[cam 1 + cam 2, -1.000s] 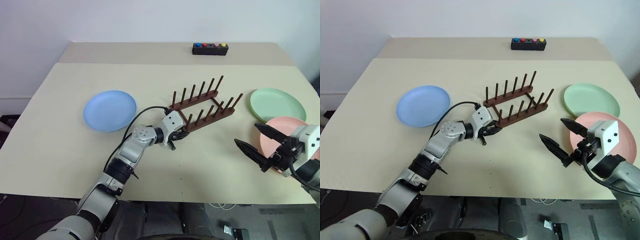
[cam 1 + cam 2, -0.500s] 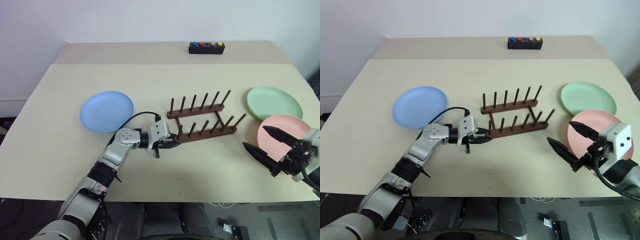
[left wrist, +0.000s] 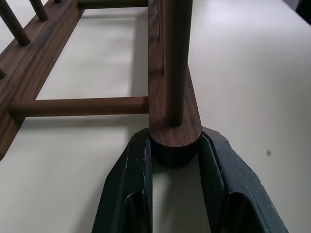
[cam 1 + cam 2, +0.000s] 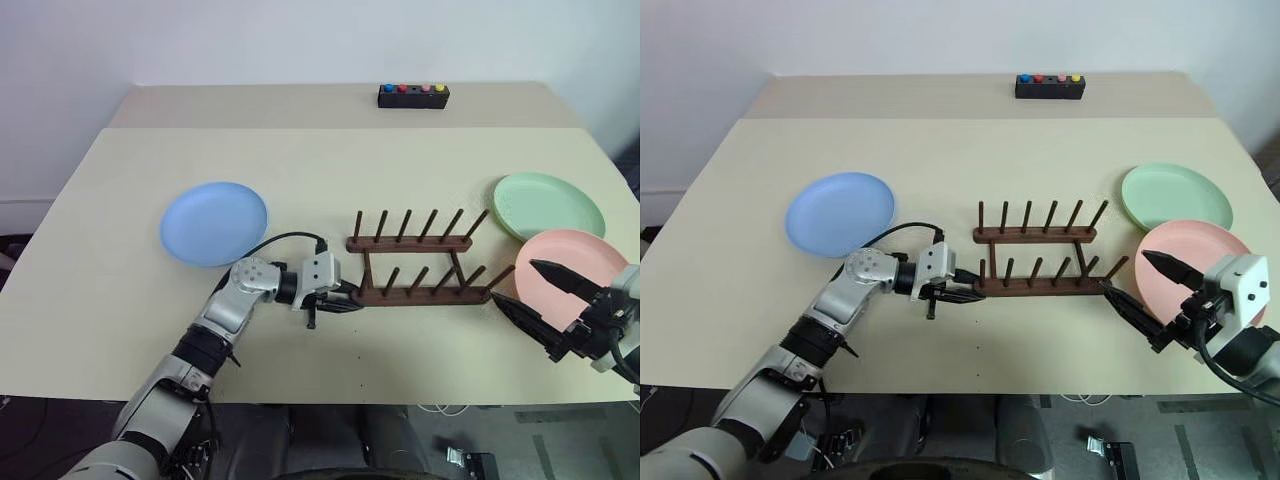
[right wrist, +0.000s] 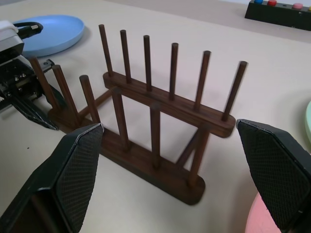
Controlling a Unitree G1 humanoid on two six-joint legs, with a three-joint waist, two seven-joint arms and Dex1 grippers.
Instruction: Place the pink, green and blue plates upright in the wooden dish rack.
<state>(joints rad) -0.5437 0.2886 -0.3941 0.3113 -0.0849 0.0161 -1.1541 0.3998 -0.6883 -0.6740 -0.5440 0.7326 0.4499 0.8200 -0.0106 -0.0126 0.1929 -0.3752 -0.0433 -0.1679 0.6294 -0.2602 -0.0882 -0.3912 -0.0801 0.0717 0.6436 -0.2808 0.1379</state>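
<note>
The wooden dish rack [image 4: 420, 268] stands at mid-table, its two peg rows running parallel to the front edge. My left gripper [image 4: 345, 297] is shut on the left end of the near rail [image 3: 171, 130], with a finger [image 3: 132, 179] on each side. The blue plate [image 4: 214, 222] lies flat to the left. At the right lie the green plate [image 4: 548, 205] and, just in front of it, the pink plate [image 4: 572, 268]. My right gripper [image 4: 515, 281] hangs open over the pink plate's near-left rim, one fingertip close to the rack's right end.
A black box with coloured buttons [image 4: 412, 95] sits at the table's far edge. The table's front edge [image 4: 330, 400] runs just below both arms. A black cable [image 4: 285, 240] loops from my left wrist over the tabletop.
My left gripper has pulled the rack's end toward me and slightly leftward, swinging the rack from a diagonal to parallel with the front edge. The right gripper has stayed open beside the pink plate.
</note>
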